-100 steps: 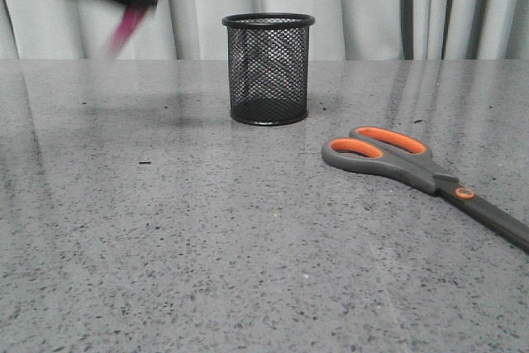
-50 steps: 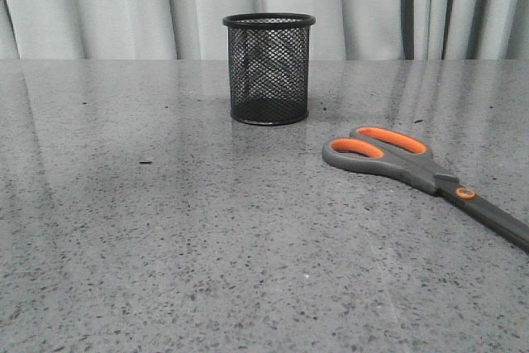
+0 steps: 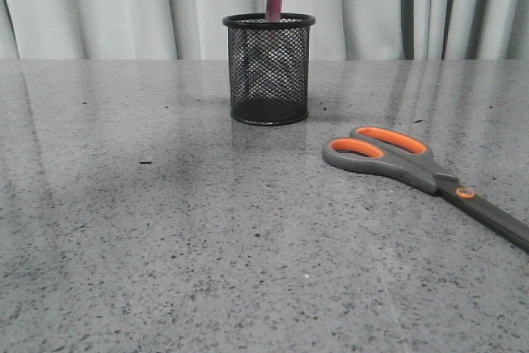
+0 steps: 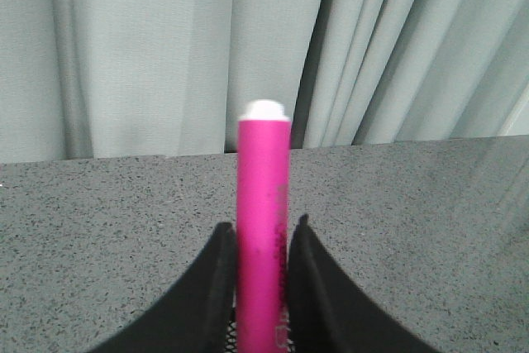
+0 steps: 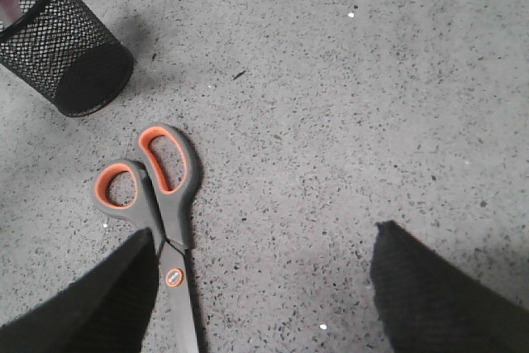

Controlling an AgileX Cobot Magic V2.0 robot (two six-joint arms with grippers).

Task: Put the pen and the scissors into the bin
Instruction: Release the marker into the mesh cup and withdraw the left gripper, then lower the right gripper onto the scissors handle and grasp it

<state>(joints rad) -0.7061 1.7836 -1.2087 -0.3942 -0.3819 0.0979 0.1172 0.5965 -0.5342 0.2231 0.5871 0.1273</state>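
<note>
Pale grey-green curtains [image 3: 372, 6] hang in soft vertical folds behind a broad table [image 3: 165, 229] of polished grey stone, speckled with dark flecks and glossy enough to mirror the folds.

Largest of the loose things, the scissors [image 3: 417, 173] lie flat on the table's right side, well apart from the bin: smooth dark grey handles lined in orange, an orange pivot dot, dark blades running off toward the right edge. They have not shifted since the earlier frames.

Next, the bin [image 3: 269, 69], a black wire-mesh cylinder with a solid rim and base, stands upright toward the back of the table, where it stood before.

Earlier nothing hung above it; now the left gripper [image 4: 261, 266] has come in over the rim, its black fingers [image 4: 216, 279] pinching the pen [image 4: 263, 229], a thick magenta barrel with a whitish end. White print on the barrel is too blurred to read. From the front, the pen's lower end is below the bin's rim.

Over the scissors, the right gripper [image 5: 260, 283] hangs with its textured black fingers spread wide, holding nothing.
</note>
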